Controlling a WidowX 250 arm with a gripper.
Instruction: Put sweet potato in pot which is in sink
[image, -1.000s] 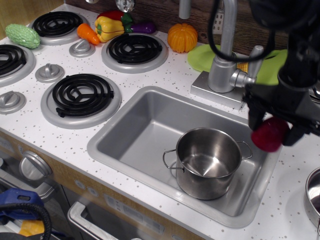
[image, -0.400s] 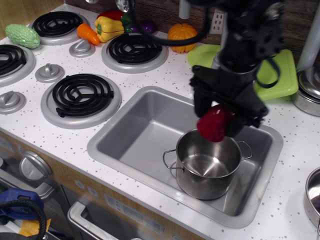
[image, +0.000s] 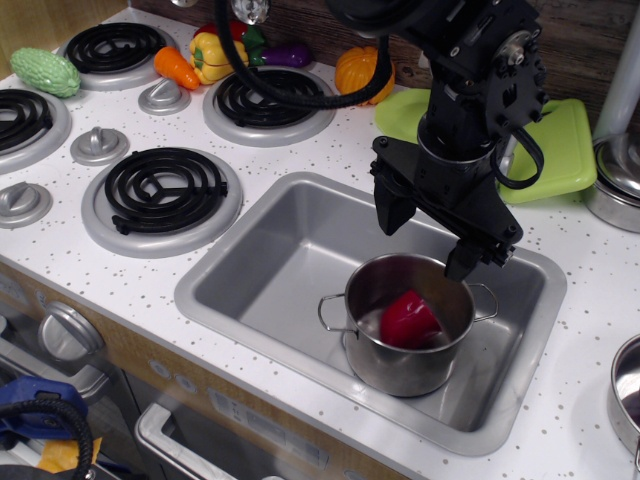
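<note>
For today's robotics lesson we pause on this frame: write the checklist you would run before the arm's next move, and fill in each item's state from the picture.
1. Sweet potato inside the pot: ok, it lies on the bottom.
2. Gripper released: ok, jaws spread, nothing between them.
3. Gripper clear of the pot: ok, it hangs above the rim, not touching.
4. Pot upright in the sink: ok, it stands on the basin floor.
5. Path upward free: cannot tell, the arm fills the space above and the frame cuts it off.
6. Pumpkin and other toys out of the way: ok, they sit at the back of the counter.
</note>
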